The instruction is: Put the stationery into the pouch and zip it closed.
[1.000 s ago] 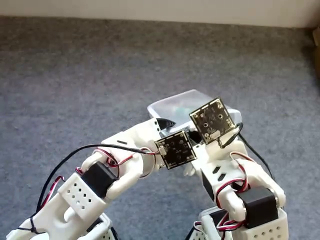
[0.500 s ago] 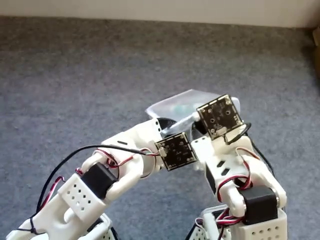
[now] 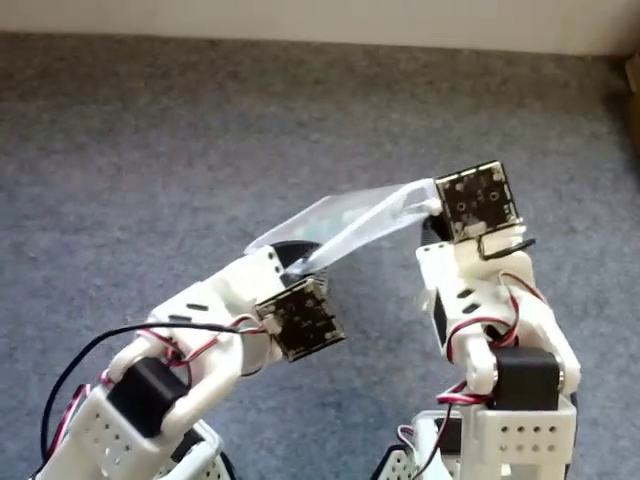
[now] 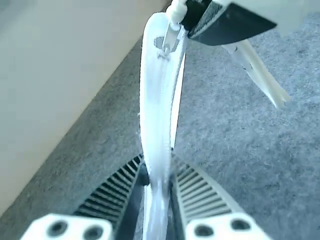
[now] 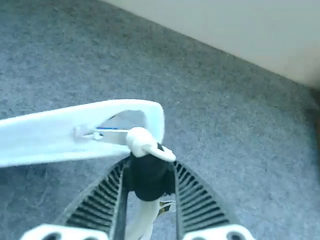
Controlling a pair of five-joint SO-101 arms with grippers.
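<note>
I'm on the zipping step. The pouch (image 3: 345, 222) hangs off the carpet (image 3: 150, 150), above its middle, stretched taut between my two arms. My left jaws are clamped on one end of the zip strip. My right jaws are pinched tight on the pull tab (image 5: 145, 145) at the other end. The slider (image 5: 85, 132) sits just short of that end, and a small gap beyond it looks unzipped to me. The next move, I judge, calls for drawing the tab straight along the strip while my left end holds firm.
</note>
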